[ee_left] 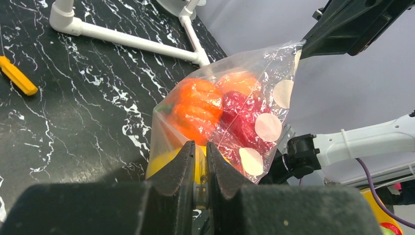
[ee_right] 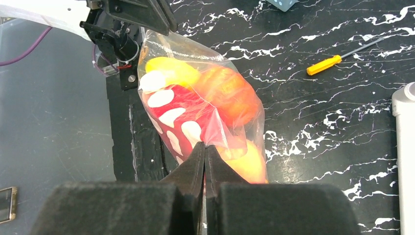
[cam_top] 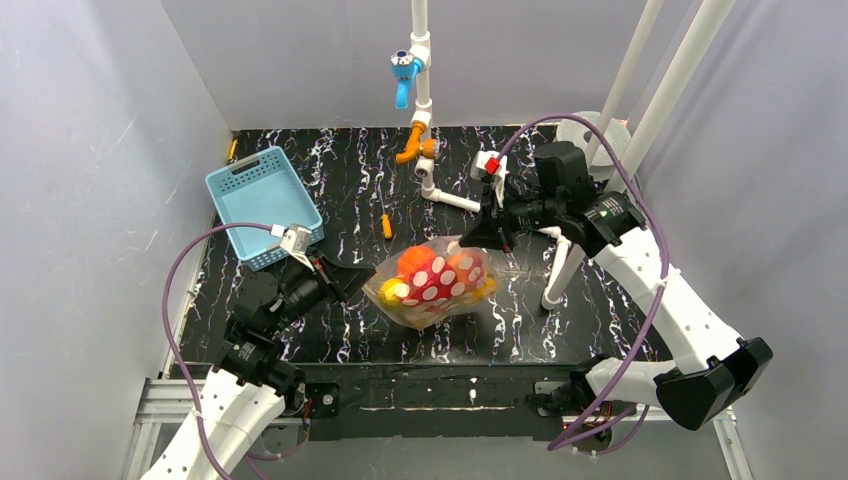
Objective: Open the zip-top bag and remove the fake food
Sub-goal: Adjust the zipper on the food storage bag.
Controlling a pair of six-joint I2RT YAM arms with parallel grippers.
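Tabletop [cam_top: 340, 180]: pincers [ee_left: 200, 148] [ee_right: 204, 148] tight on zip-top bag [cam_top: 432, 282]

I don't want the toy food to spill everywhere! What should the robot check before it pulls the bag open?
1. Left gripper pinching one edge of the zip-top bag: ok, it is shut on the plastic.
2. Right gripper pinching the opposite edge: ok, it is shut on the plastic.
3. Fake food all inside the bag: ok, none lies loose on the table.
4. Zip seal already parted: cannot tell, the crinkled plastic hides it.
5. Screwdriver out of the way: ok, it lies apart from the bag, toward the back.
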